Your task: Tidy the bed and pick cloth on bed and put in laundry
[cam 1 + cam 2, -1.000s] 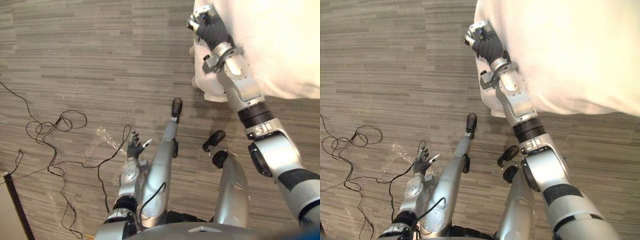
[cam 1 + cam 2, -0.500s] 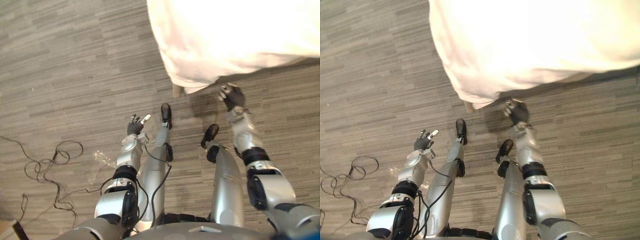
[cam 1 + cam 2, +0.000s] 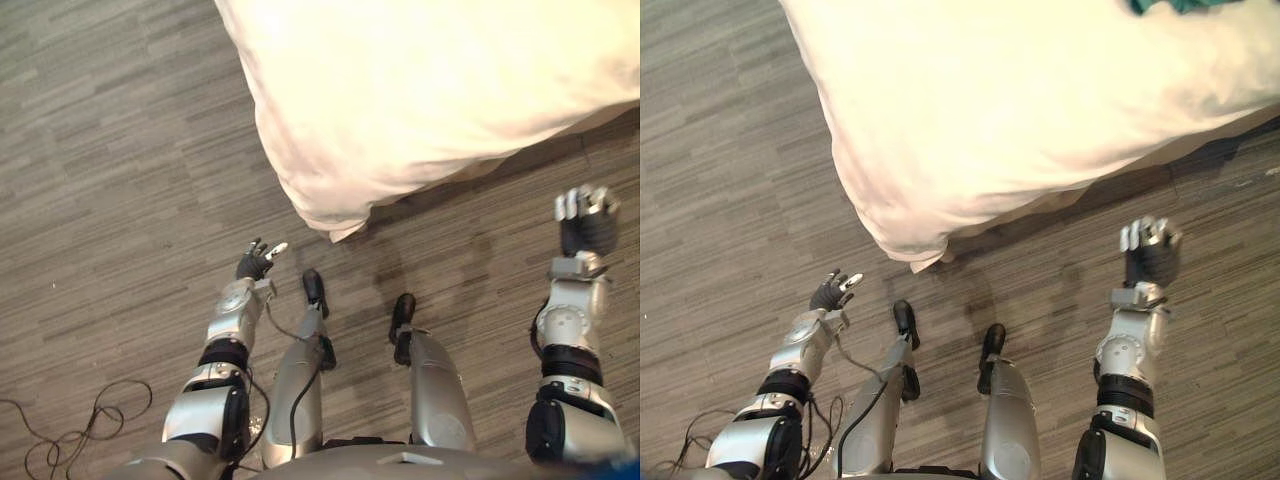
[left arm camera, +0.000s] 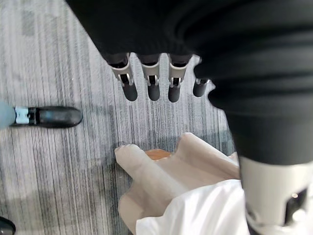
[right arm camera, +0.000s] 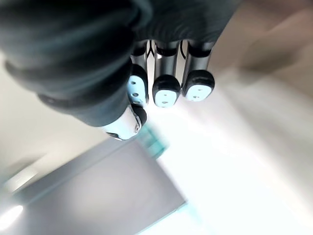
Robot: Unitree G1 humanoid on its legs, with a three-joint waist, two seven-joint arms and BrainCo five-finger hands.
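Your left hand (image 3: 255, 262) is hanging open and your right hand (image 3: 587, 222) is sitting curled on nothing. Reaching across the bed (image 3: 1040, 100) for the far teal cloth (image 3: 1170, 4), you would risk overbalancing.

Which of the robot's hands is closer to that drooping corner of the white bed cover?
Left. The left hand hangs just beside the corner of the bed cover, a little nearer the robot; the right hand is far off on the corner's other side.

Teal cloth (image 3: 1170, 5) atop white bed (image 3: 1040, 100)
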